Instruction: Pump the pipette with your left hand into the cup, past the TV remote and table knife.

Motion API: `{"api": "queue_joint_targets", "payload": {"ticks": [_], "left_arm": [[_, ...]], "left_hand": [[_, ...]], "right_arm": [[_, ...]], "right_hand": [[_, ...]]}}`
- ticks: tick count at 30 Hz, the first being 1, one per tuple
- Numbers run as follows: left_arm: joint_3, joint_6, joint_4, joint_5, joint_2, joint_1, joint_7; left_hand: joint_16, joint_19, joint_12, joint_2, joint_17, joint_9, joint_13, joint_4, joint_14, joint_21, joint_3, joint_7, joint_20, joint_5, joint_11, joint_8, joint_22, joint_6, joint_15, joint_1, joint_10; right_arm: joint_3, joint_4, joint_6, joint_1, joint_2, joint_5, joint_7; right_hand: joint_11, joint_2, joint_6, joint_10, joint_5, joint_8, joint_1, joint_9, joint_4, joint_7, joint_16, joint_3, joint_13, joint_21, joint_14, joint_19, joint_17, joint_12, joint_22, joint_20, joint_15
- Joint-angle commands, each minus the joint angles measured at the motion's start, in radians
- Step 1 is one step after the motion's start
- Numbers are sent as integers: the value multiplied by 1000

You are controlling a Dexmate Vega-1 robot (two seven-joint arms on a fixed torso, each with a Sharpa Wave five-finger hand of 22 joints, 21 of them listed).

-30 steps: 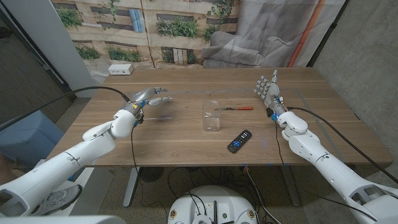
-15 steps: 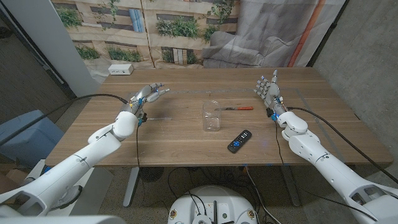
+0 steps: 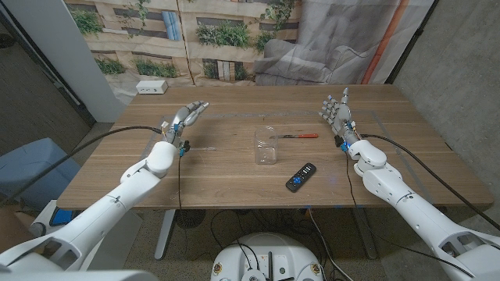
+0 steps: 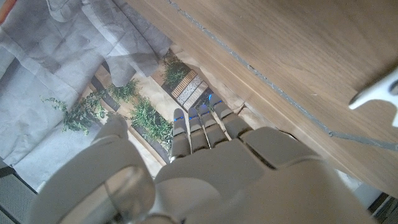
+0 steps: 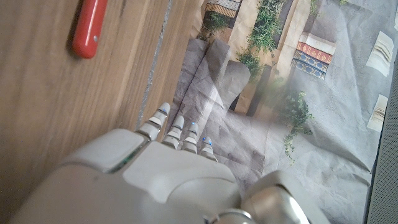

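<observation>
The left robot hand (image 3: 184, 119) hovers over the far-left tabletop (image 3: 226, 168) with fingers spread, released and grasping nothing. A thin pipette (image 3: 201, 147) seems to lie on the wood just near of it, too faint to be sure. The clear cup (image 3: 266, 146) stands mid-table, with the red-handled table knife (image 3: 298, 136) just right of it and the TV remote (image 3: 301, 177) nearer, so both sit beyond the cup from the left side. The right robot hand (image 3: 337, 113) stands upright, released, likely parked clear.
</observation>
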Motion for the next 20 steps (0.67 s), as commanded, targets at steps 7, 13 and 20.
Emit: {"api": "queue_joint_targets", "payload": {"ticks": [7,13,20], "left_arm": [[15,-106,119,-197,-107,-52,-124],[26,-131,157,-243,-124,-71,-193],[42,-174,241,-282,-155,-110,-271]], "left_hand": [[-2,-97,-3,10,1,-1,1,18,-95,-6,14,-15,-53,14,-20,2,-3,-112,4,-72,-116],[-3,-171,-5,9,1,-2,0,21,-153,-10,22,-27,-58,17,-16,2,-5,-169,9,-104,-186],[-4,-249,-4,1,2,-3,0,30,-236,-9,27,-33,-51,18,-26,1,-6,-231,11,-154,-286]], "right_arm": [[0,0,0,0,0,0,0],[0,1,0,0,0,0,0],[0,1,0,0,0,0,0]], "right_hand": [[-2,58,2,4,5,7,0,2,1,-8,7,-6,3,4,-5,5,4,4,5,1,-84],[-2,58,3,2,5,7,0,2,1,-9,7,-7,3,4,-5,5,4,3,5,1,-84],[-2,58,3,2,5,7,0,2,1,-8,7,-7,3,4,-5,6,4,3,5,2,-84]]}}
